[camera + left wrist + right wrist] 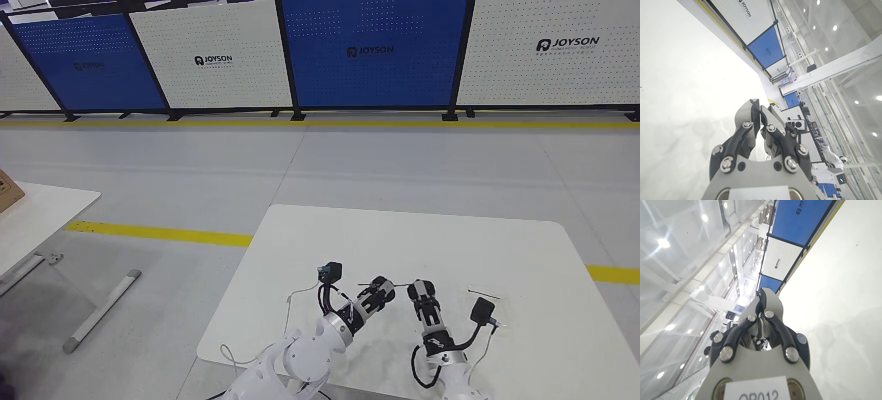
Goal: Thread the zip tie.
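Note:
The zip tie (396,285) shows in the top view as a thin dark strip hanging just above the white table (420,235) near its middle. My left gripper (383,289) is shut, and the strip runs through its tips and sticks out on both sides. In the left wrist view the left gripper (759,108) has its pads pressed together; the strip is too thin to make out there. My right gripper (419,290) sits close beside the left one, at the strip's right end. It is shut (762,295); whether it pinches the strip I cannot tell.
Another thin dark strip (484,294) lies on the table to the right of the right arm. A second white table (40,215) stands to the far left. Blue and white partition panels (370,50) line the back of the room.

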